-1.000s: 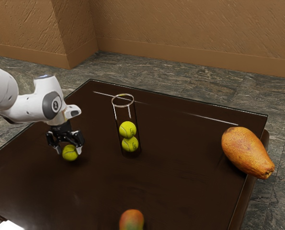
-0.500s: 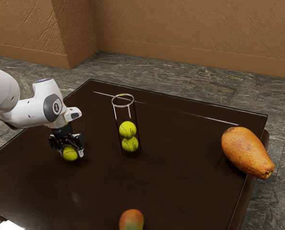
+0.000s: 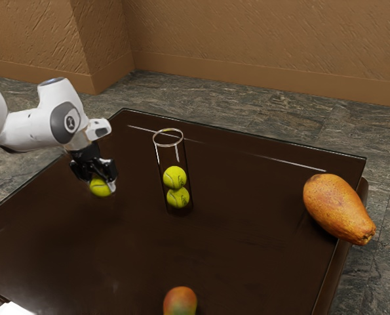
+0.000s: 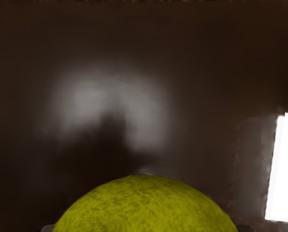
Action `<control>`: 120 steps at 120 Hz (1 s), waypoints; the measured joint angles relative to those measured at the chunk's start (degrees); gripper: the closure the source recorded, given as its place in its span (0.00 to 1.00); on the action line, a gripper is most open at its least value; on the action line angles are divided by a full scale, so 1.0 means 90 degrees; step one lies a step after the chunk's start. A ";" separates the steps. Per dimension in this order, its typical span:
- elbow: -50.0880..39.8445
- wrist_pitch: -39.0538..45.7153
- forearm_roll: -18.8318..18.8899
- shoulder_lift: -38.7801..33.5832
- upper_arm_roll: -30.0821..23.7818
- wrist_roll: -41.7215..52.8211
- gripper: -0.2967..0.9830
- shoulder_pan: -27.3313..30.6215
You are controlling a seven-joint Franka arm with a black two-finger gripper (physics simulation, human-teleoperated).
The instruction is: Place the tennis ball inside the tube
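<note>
My gripper (image 3: pixel 101 186) is shut on a yellow-green tennis ball (image 3: pixel 100 188), which hangs above the table toward the exterior view's left. In the wrist view the held ball (image 4: pixel 144 205) bulges up from the lower edge. A clear tube (image 3: pixel 168 137) with a pale rim stands upright on the table, to the exterior view's right of my gripper. Two tennis balls (image 3: pixel 175 177) are stacked inside it, one over the other. The held ball is apart from the tube and lower than its rim.
On the dark table (image 3: pixel 247 262), a large orange papaya (image 3: pixel 337 209) lies by the edge at the exterior view's right. A red-green mango (image 3: pixel 180 302) is at the near edge. A white object (image 3: pixel 12 309) lies at the near left corner; the wrist view shows a white rectangle (image 4: pixel 283 169).
The fingers have closed around the ball, which was resting on the table between them. Hand and ball have since risen together; the tube and fruit have stayed put.
</note>
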 joint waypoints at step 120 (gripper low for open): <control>0.4843 -0.3494 0.1757 0.1229 -0.1088 -0.2922 0.38 -0.1058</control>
